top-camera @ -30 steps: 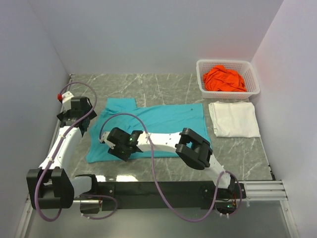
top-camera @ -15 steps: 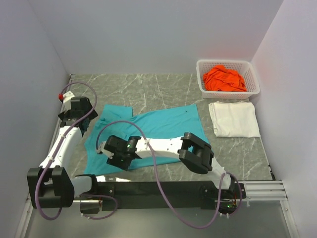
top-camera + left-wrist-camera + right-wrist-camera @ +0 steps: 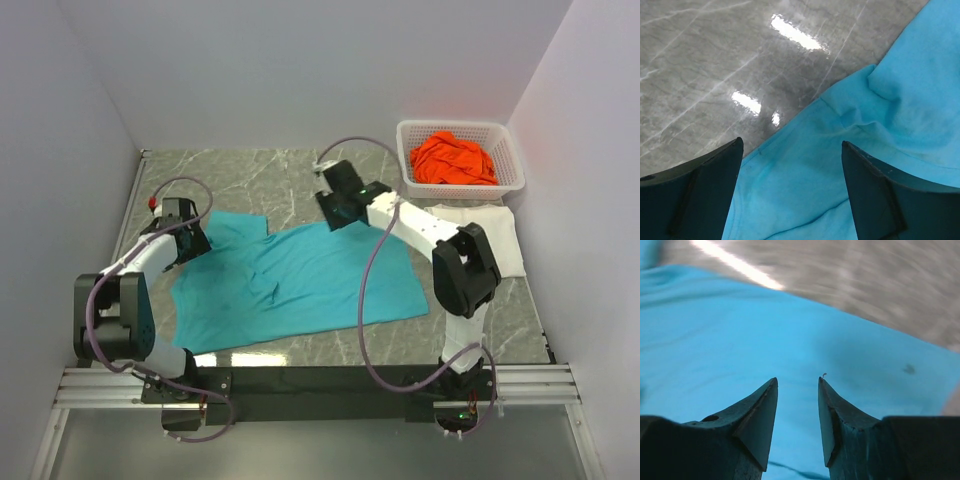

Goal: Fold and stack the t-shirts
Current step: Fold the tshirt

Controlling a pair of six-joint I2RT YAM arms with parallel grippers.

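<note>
A teal t-shirt (image 3: pixel 300 285) lies spread and slightly rumpled on the marble table. My left gripper (image 3: pixel 197 243) hangs open over its left sleeve; in the left wrist view the wide-apart fingers frame the teal cloth (image 3: pixel 805 200) at the sleeve's edge, with nothing between them. My right gripper (image 3: pixel 335 220) is at the shirt's far edge, open, and the teal cloth (image 3: pixel 715 340) lies below the gap between its fingers. A folded white t-shirt (image 3: pixel 500 230) lies at the right, partly behind the right arm. The orange t-shirt (image 3: pixel 455 160) is bunched in the basket.
The white lattice basket (image 3: pixel 460 126) stands at the back right corner, just beyond the white shirt. Bare grey marble (image 3: pixel 260 180) shows behind the teal shirt. Walls close in the table on the left, back and right.
The right arm swung from the front left of the teal shirt to its far edge. The left arm moved in over the sleeve. The shirt now lies more skewed and rumpled.
</note>
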